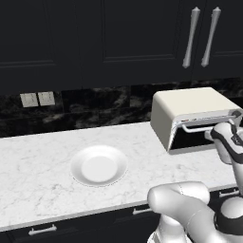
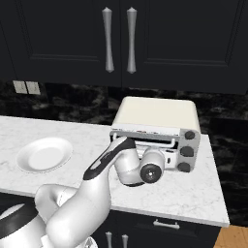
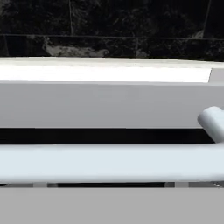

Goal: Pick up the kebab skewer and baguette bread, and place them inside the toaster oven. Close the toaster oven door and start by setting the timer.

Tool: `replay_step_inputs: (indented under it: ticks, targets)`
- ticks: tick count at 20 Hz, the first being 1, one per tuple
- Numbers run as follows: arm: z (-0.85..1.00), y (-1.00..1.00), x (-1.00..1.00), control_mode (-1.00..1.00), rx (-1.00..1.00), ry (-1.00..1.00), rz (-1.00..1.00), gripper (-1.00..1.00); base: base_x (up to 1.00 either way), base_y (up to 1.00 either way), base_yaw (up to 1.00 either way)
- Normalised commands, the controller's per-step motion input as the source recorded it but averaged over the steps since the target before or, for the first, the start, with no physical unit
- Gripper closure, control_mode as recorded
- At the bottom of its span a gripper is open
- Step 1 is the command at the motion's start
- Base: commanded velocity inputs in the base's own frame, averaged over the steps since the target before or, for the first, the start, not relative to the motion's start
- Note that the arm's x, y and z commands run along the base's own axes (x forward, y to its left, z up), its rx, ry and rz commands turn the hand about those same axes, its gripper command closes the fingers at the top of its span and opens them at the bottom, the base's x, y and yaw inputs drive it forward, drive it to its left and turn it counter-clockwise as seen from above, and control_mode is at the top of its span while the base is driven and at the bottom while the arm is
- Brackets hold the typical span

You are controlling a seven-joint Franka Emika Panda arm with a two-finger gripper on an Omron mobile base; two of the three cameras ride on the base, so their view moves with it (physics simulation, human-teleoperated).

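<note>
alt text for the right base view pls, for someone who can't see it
The white robot arm reaches from the lower left to the front of the toaster oven on a white marble counter, its wrist covering part of the toaster oven door. A white plate sits at left; dark cabinets hang above.

Your arm (image 2: 82, 203) is glossy white with rounded segments, dark grey joint bands and a black-centred round cap.
</note>
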Motion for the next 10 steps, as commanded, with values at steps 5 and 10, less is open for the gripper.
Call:
replay_step_inputs:
  ticks: [5,10]
  targets:
    - [-0.32,0.0,0.26,-1.0,0.0,-0.02,0.0,-1.0,0.0,0.0,0.0]
    - [-0.31,0.0,0.2,-1.0,0.0,-0.03,0.0,-1.0,0.0,0.0,0.0]
